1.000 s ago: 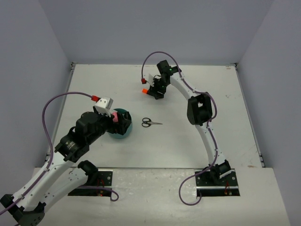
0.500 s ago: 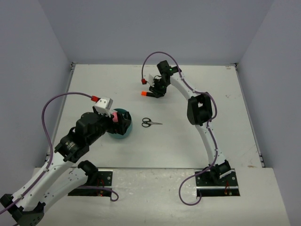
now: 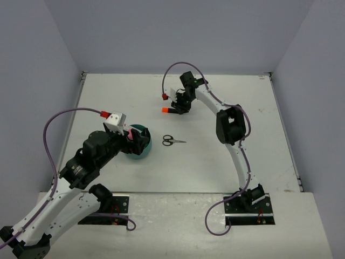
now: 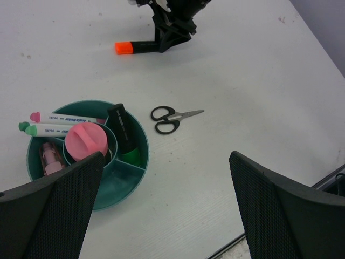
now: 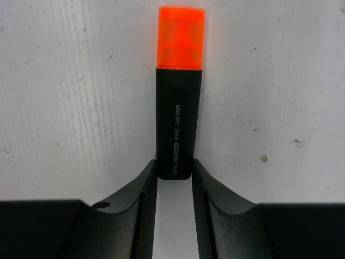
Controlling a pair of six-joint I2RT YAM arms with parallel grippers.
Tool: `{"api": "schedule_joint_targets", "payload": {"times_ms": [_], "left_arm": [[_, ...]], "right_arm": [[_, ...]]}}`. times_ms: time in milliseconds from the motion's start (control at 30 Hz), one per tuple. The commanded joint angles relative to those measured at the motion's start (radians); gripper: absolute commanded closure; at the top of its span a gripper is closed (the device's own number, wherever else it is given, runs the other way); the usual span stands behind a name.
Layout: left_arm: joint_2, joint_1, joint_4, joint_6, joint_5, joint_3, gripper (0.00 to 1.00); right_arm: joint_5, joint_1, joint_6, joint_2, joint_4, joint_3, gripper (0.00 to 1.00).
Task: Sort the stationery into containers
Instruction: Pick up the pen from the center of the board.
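The round teal organizer (image 4: 137, 162) holds a green-capped black highlighter (image 4: 123, 135), a pink tube (image 4: 85, 141) in its middle cup and two thin white pens (image 4: 59, 124); it also shows in the top view (image 3: 144, 147). Black-handled scissors (image 3: 172, 141) lie on the table to its right, seen too in the left wrist view (image 4: 170, 118). My right gripper (image 5: 174, 167) is shut on the back end of the orange-capped black highlighter (image 5: 178, 129) at the table's far middle (image 3: 170, 110). My left gripper (image 4: 167, 178) is open and empty above the organizer's near side.
White table with grey walls at the back and sides. The right arm (image 3: 229, 127) arches over the table's right half. A metal strip runs along the near edge (image 4: 323, 181).
My right gripper has drawn a little nearer with the orange-capped highlighter. My left arm has shifted slightly left.
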Motion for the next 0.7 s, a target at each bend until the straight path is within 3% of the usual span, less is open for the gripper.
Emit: {"api": "schedule_joint_targets", "payload": {"times_ms": [0,300,667], "left_arm": [[-0.029,0.016,0.021,0.025,-0.001,0.013,0.0],[-0.048,0.056,0.02,0.016,0.001,0.013,0.0],[-0.058,0.071,0.007,-0.004,-0.037,0.01,0.0]], "right_arm": [[0.006,0.01,-0.003,-0.075,0.024,-0.066,1.0],[0.056,0.001,0.141,-0.169,0.068,-0.125,1.0],[-0.009,-0.011,0.505,-0.313,0.068,-0.302,1.0]]}}
